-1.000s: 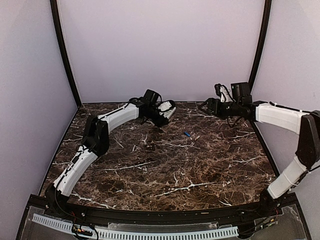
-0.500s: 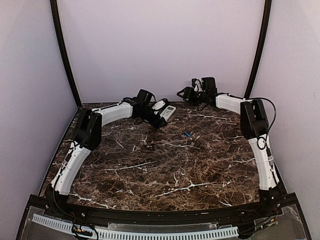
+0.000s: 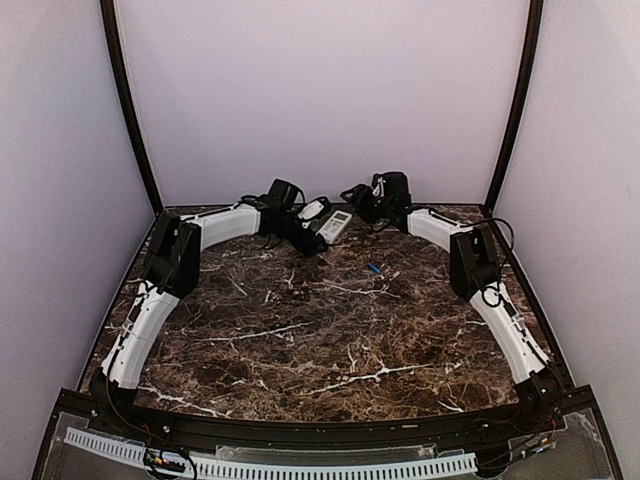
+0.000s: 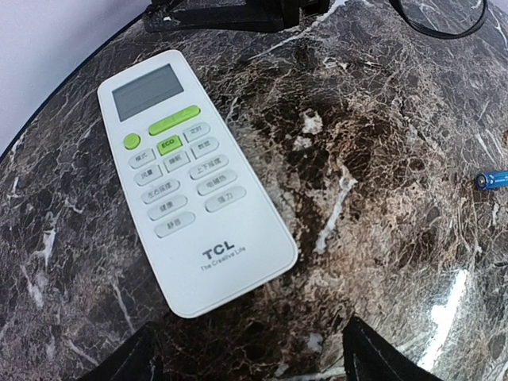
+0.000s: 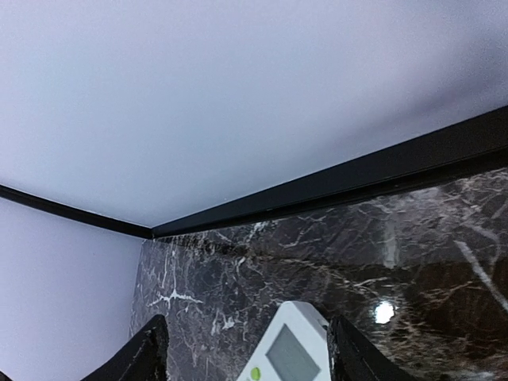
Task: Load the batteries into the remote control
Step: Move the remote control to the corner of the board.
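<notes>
**Marble table (image 3: 300,330): remote (image 4: 190,182) between grippers**

It is laid face up just ahead of the left gripper (image 4: 252,355), long side pointing away; the right gripper (image 5: 250,353) is by its screen end. Both are spread, empty. A battery (image 4: 492,178) is seen apart.

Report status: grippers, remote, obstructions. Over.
Left gripper open, empty. Right gripper open, empty. Remote control face up on table, one blue battery loose nearby. Nothing blocking.

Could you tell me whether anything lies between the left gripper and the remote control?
Nothing visible does: the open left gripper hovers just short of the remote control, only bare table between them; the blue battery lies off to one side.
</notes>
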Robot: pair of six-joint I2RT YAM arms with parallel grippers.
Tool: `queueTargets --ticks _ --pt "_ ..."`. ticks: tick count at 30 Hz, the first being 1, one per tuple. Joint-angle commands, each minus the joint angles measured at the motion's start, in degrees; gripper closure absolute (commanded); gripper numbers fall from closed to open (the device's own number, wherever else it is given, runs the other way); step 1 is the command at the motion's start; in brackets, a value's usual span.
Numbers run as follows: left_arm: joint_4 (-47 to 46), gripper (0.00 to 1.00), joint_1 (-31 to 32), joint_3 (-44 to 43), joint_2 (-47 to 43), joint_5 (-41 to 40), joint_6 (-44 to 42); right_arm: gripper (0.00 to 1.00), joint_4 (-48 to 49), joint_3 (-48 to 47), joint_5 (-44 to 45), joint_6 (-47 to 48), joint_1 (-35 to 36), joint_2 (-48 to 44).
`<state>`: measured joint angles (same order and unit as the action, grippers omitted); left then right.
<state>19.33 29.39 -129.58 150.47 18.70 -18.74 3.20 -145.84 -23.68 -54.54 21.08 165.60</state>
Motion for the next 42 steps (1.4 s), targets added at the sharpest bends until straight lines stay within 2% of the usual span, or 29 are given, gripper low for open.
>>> queueTargets --ticks 1,5,8,13,20,22,25,28,30,35,42 --pt "0.3 0.22 -1.4 0.6 -4.7 -0.1 1.7 0.37 -2.4 -3.9 3.0 -6.8 2.1 4.1" --pt "0.0 0.2 -2.4 0.3 -4.8 0.7 3.2 0.41 -5.6 -6.0 4.9 -7.8 2.1 4.9" --pt "0.4 0.14 -2.6 -0.2 -4.8 1.2 3.2 0.42 -7.9 -6.5 5.5 -7.1 2.2 4.5" --pt "1.5 0.09 -2.6 -0.5 -4.8 2.0 3.2 0.42 -12.1 -6.3 6.0 -4.8 2.2 3.3" --pt "1.3 0.08 -2.6 -0.3 -4.7 2.6 3.3 0.41 -14.9 -3.9 0.1 1.0 2.7 0.0" --pt "1.4 0.08 -2.6 -0.5 -4.9 3.1 3.9 0.4 -11.9 -3.9 -0.9 4.0 2.0 -0.8" --pt "1.9 0.08 -2.6 -0.5 -5.0 3.7 4.1 0.38 4.0 1.2 0.4 4.3 0.3 -3.3" --pt "2.2 0.08 -2.6 -0.2 -5.0 3.3 3.8 0.34 7.5 -6.2 4.5 4.9 -0.7 0.4" --pt "2.1 0.08 -2.6 0.0 -4.9 2.8 3.3 0.32 8.8 -9.8 6.4 3.4 -0.6 2.7" --pt "1.3 0.08 -2.6 -0.1 -4.5 1.5 2.9 0.33 6.7 -2.9 10.8 -6.7 -0.2 3.1" --pt "-2.4 0.08 -2.6 -0.1 -4.0 -3.2 2.3 0.39 2.7 -7.6 13.0 -17.3 1.8 8.2"
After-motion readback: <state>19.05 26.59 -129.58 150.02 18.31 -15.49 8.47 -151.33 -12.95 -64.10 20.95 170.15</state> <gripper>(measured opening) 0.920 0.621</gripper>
